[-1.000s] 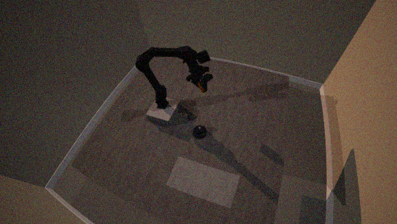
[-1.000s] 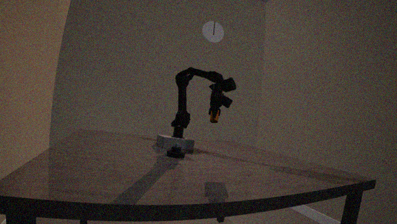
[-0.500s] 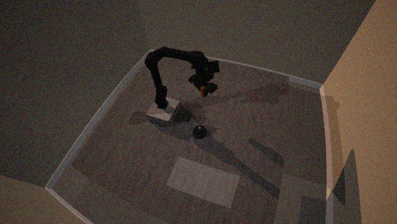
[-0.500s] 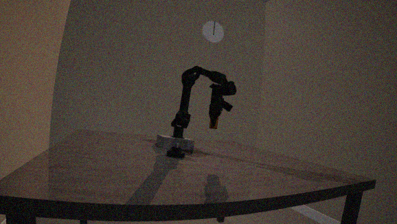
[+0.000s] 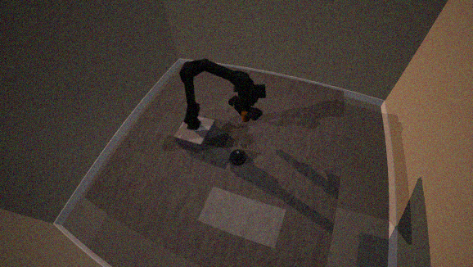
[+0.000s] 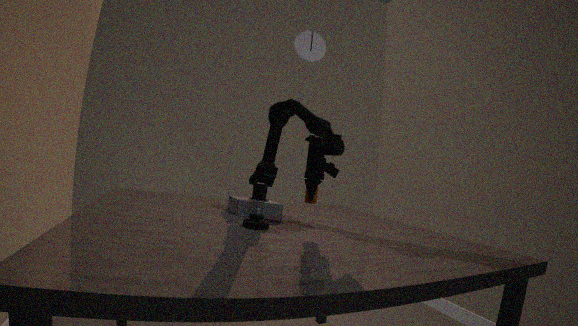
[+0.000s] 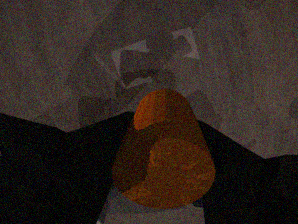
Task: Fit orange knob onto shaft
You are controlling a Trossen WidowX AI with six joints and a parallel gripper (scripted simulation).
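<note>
In the wrist view, 1 smooth orange knob (image 6: 315, 196) (image 7: 165, 167) (image 5: 244, 116), tapered and round-ended, is gripped by the black claw (image 7: 164, 123) (image 6: 311, 192) (image 5: 245, 112) above the wood-grained desk (image 5: 143, 176) (image 6: 150, 250), apart from the dark round pedestal (image 5: 237, 157) (image 6: 256, 225); only the exterior view shows 1 pale wall disc (image 6: 310, 46).

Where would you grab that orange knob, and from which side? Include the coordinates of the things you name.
By its sides, across its round body. The gripper (image 5: 245, 114) (image 6: 311, 192) (image 7: 164, 123) already has the knob (image 5: 244, 116) (image 7: 172, 170) that way, from above. Its lower end sticks out below, probably best for sliding onto the pedestal (image 5: 237, 157) (image 6: 256, 224).
</note>
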